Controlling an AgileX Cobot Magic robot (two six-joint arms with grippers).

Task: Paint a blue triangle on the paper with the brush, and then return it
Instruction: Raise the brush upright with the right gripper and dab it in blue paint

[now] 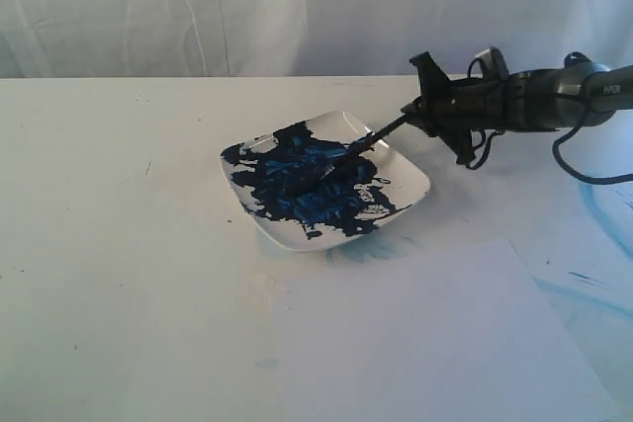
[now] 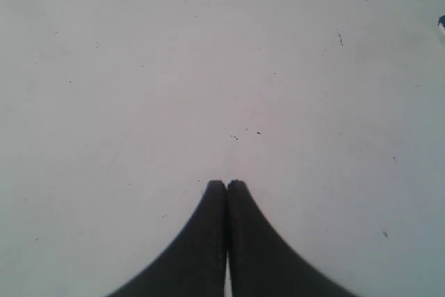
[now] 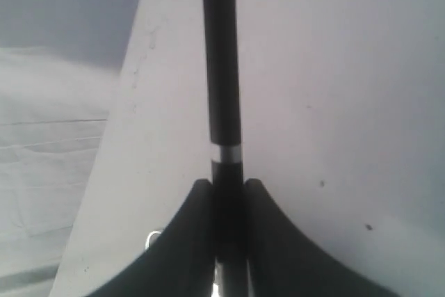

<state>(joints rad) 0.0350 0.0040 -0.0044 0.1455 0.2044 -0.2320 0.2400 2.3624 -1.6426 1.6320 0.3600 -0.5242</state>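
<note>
The left gripper (image 2: 227,184) hangs over bare table (image 2: 139,67), its fingers pressed together with nothing between them. At the middle of the scene, the dish (image 1: 407,177) holds a thick mass of dark-blue paint. The brush (image 1: 381,132) slants into it, bristles buried in the paint and handle rising to the right.

The brush looks light, thin and stiff, and its glossy handle is probably slippery. A hold well up the handle, clear of the wet tip, suits it; the soft bristles would likely splay if pressed hard. The right gripper (image 1: 413,112) has its fingers clamped on that slender black handle, just behind a silver band (image 3: 226,152). The paper (image 1: 435,343) lies near right, white, with no triangle on it yet.
</note>
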